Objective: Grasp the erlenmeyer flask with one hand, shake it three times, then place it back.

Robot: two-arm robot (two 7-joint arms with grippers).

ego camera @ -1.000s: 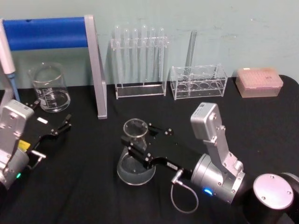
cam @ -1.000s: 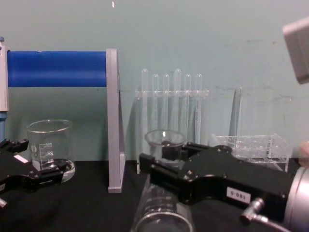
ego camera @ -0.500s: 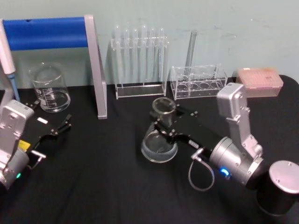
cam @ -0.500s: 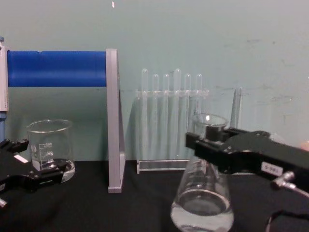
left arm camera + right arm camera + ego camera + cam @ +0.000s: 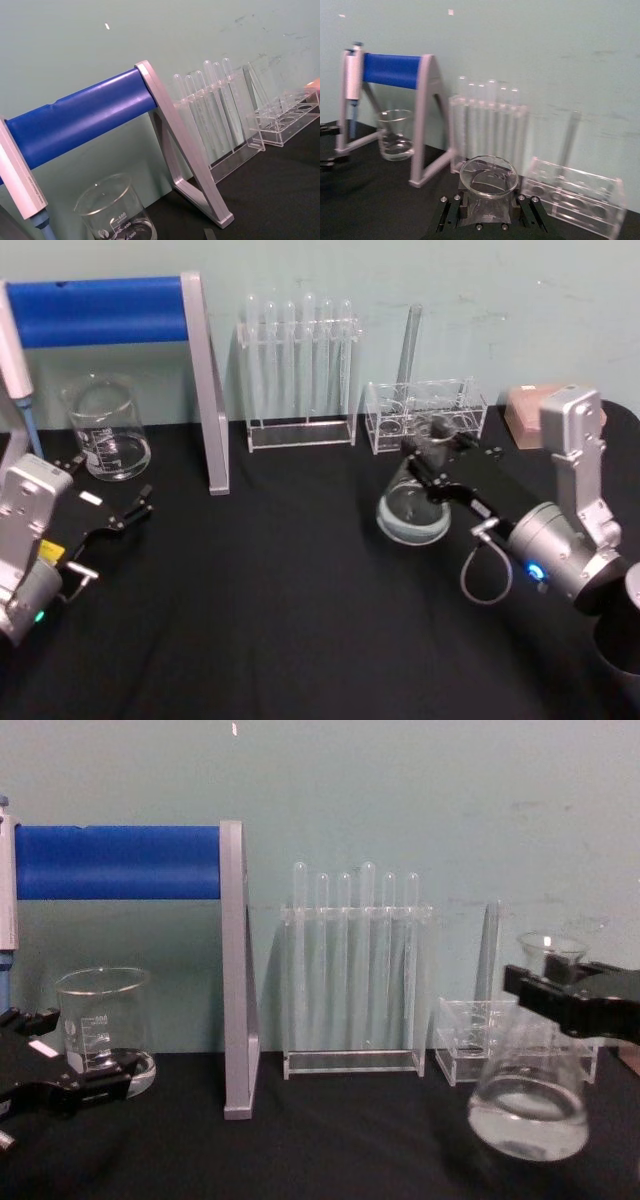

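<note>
Erlenmeyer flask (image 5: 410, 512), clear glass, conical
Held aloft, slightly tilted, neck clamped in right gripper (image 5: 428, 468); shallow clear liquid inside.

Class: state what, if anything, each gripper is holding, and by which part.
The right gripper holds the erlenmeyer flask by its neck, just under the rim. The left gripper, open near the beaker, holds nothing.

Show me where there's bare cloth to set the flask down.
Widest free patch: the black cloth centre and front, bordered by the blue-barred stand, the test tube rack and the erlenmeyer flask in the right gripper. Crowded: the back row by the low clear rack, and the left corner around the beaker and left gripper.
</note>
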